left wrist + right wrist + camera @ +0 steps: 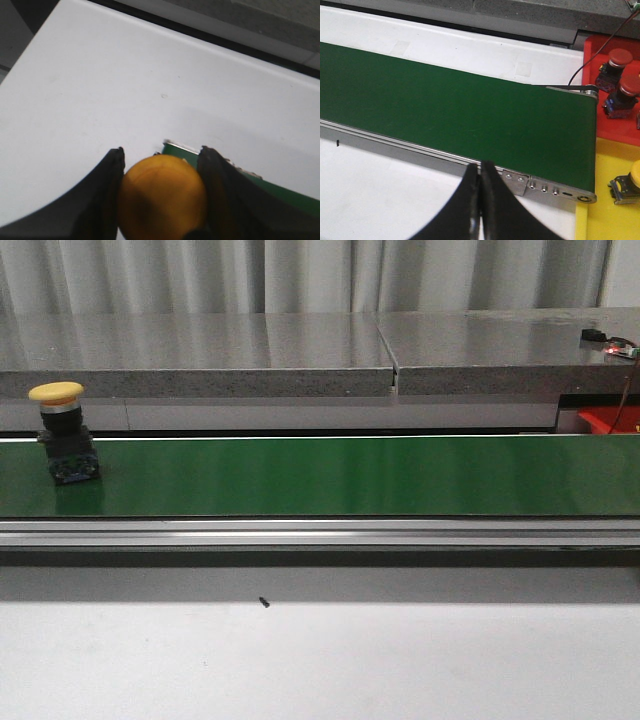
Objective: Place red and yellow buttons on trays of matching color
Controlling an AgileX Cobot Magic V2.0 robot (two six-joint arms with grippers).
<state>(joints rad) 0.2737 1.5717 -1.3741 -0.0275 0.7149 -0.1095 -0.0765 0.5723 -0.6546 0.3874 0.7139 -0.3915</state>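
Fingers [107, 192] of the left pincer [161, 192] sit on each side of a yellow button [162, 197]. The round yellow cap fills the gap between them, and both fingers touch it, so the left pincer is holding the button. Just past the fingertips is the corner of the green belt [260, 187], and the white table [125, 90] spreads out beyond that.

The right pincer [480, 200] is closed tight. Its two black fingers [462, 205] press flat against each other with nothing between them. Right in front of its tips is the silver rail [420, 150] of the belt, and the green belt [445, 100] lies across just beyond that. Off to one side of this pincer, past the end of the belt, is a red tray [615, 130] with two red buttons [615, 60] standing in it. Nearer to the pincer on that same side is a yellow tray [605, 215] with one yellow button lying on it.

From the front, a yellow button [62, 430] stands up on the far left end of the belt [350, 475]. No pincer shows in that view. A bit of the red tray [605, 420] peeks out at the far right.
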